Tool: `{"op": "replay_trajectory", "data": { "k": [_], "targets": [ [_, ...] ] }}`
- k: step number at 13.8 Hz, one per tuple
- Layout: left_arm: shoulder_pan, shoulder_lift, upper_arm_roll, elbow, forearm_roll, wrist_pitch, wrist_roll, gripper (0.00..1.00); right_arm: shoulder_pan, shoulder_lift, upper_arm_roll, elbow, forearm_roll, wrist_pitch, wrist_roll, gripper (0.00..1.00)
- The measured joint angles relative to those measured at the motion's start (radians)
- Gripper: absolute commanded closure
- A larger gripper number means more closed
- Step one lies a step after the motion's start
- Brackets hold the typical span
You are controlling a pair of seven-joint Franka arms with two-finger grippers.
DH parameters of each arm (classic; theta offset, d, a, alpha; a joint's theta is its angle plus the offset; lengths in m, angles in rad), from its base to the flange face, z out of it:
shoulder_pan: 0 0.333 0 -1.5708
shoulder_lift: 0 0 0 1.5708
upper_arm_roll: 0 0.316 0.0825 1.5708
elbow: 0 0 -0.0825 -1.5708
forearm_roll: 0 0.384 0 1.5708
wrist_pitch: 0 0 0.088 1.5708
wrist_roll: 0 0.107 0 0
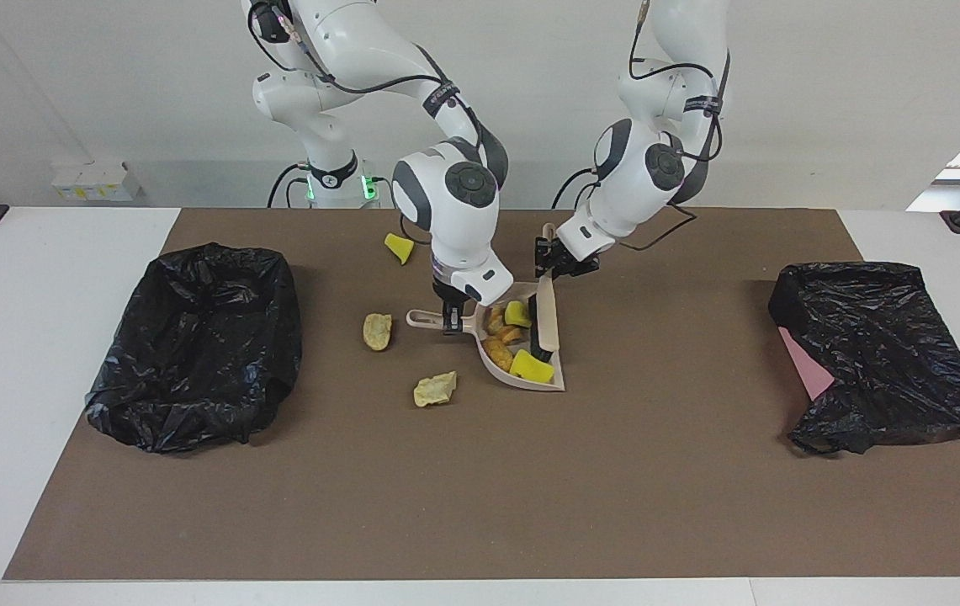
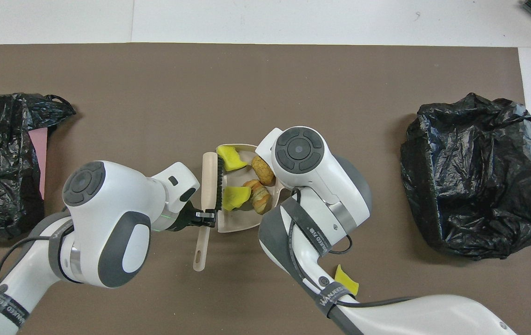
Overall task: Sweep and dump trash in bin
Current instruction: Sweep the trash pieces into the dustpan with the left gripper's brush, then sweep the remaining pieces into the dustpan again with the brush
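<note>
While the right gripper (image 1: 451,321) is clamped on the handle of the beige dustpan (image 1: 559,384), the left gripper (image 1: 548,268) is clamped on the handle of the beige brush (image 1: 548,313), whose dark bristles stand at the open mouth of the pan. Both tools are near the middle of the brown mat (image 1: 480,488). Four pieces of the trash lie inside the dustpan: a bright yellow sponge bit (image 1: 517,313) nearer to the robots, another yellow sponge bit (image 1: 530,367) at the corner of the pan farther from the robots, and two brown bread-like lumps (image 1: 500,351) between them, close to the pan's back wall. The lumps look rounded and crusty, with orange-brown surface; the sponge bits are angular and torn. Three more pieces are on the mat outside the pan, all toward the right arm's end from it: a tan lump (image 1: 377,331) beside the pan's handle, a pale ragged lump (image 1: 435,389) farther from the robots, and a small yellow sponge bit (image 1: 399,247) near the right arm's base. One black-lined bin (image 1: 193,345) stands at the right arm's end of the table, and a second black bag (image 1: 883,353) with a pink edge lies at the left arm's end.
</note>
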Motion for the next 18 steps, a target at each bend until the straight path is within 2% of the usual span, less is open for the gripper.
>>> {"op": "replay_trajectory", "data": {
  "k": [3, 8, 12, 15, 18],
  "targets": [
    [0.027, -0.006, 0.003, 0.001, 0.096, -0.022, -0.082, 1.00, -0.001, 0.000, 0.000, 0.000, 0.000, 0.000, 0.000, 1.00],
    [0.073, -0.040, 0.005, 0.001, 0.132, -0.046, -0.130, 1.00, -0.001, 0.000, 0.000, 0.000, 0.000, 0.000, 0.000, 1.00],
    [0.077, 0.007, -0.007, -0.014, 0.136, 0.001, -0.117, 1.00, 0.000, 0.000, 0.001, 0.000, 0.000, 0.000, -0.001, 1.00],
    [0.049, 0.055, -0.019, -0.017, 0.136, 0.033, -0.071, 1.00, 0.001, -0.001, 0.001, 0.000, 0.000, 0.000, -0.001, 1.00],
    [-0.023, 0.057, -0.027, -0.015, 0.129, 0.036, -0.065, 1.00, 0.001, -0.001, 0.001, 0.000, 0.000, 0.000, -0.001, 1.00]
  ]
}}
